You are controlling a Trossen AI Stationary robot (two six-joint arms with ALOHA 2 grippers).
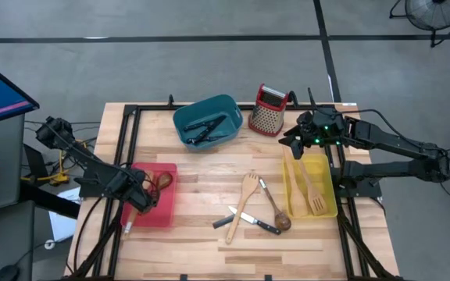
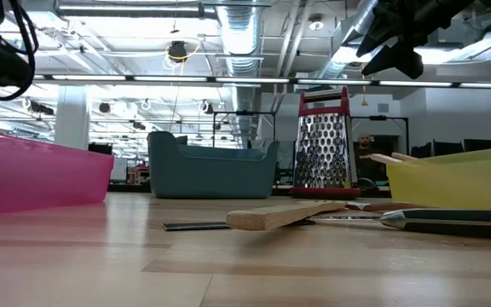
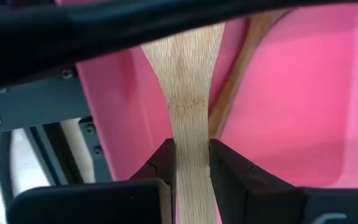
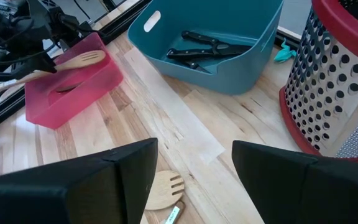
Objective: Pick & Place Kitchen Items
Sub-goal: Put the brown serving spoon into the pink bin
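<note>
Holding a wooden fork [image 4: 73,62] over the red bin [image 1: 156,204], the left gripper [image 1: 141,197] is mid-sort; right gripper [image 1: 297,140] hanging wide above the yellow bin [image 1: 324,204]; four utensils [image 1: 255,209] awaiting on the counter [image 1: 201,176].

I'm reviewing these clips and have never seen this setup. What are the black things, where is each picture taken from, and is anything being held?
The black things are two robot arms at a wooden table, each ending in a two-finger gripper. One picture looks straight down, one looks level across the tabletop, and two come from cameras on the arms' wrists.

The left gripper is shut on a pale wooden fork, holding it over the red bin. The right gripper is open and empty, above the far end of the yellow bin, which holds wooden utensils.

Also there: a teal bin with black-handled tools, a box grater, and loose on the table a wooden fork, a dark spoon and knives.
</note>
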